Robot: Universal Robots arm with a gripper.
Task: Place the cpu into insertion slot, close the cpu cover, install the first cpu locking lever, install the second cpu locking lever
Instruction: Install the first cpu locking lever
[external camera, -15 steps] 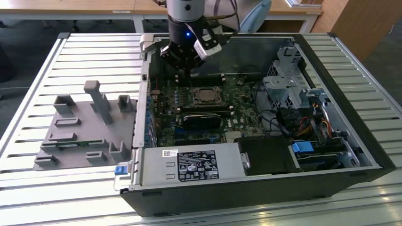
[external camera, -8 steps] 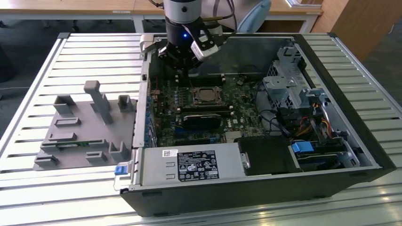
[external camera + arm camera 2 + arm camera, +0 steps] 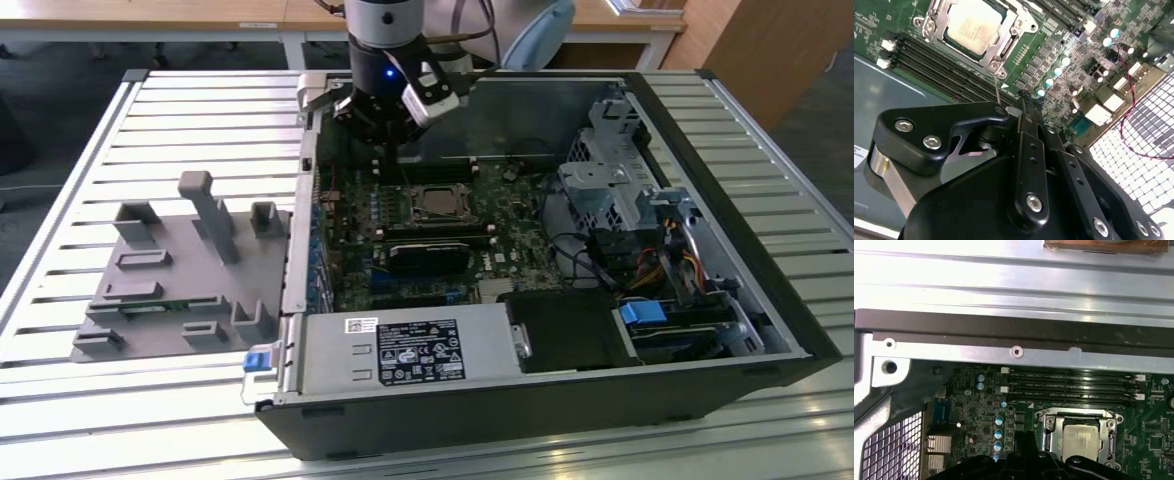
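Matt metal cpu (image 3: 975,26), shiny cover (image 3: 936,27)

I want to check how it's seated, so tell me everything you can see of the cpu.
The cpu is a small flat square chip with a pale silvery-beige metal face, smooth and faintly shiny. It lies flat, parallel to the green motherboard, near the black memory slots. The silvery cpu cover frames it, closed down over its edges, the face showing through the cut-out. The gripper is off to one side, not touching it.

cpu cover (image 3: 938,24) cropped by edge (second wrist view), far corner unseen
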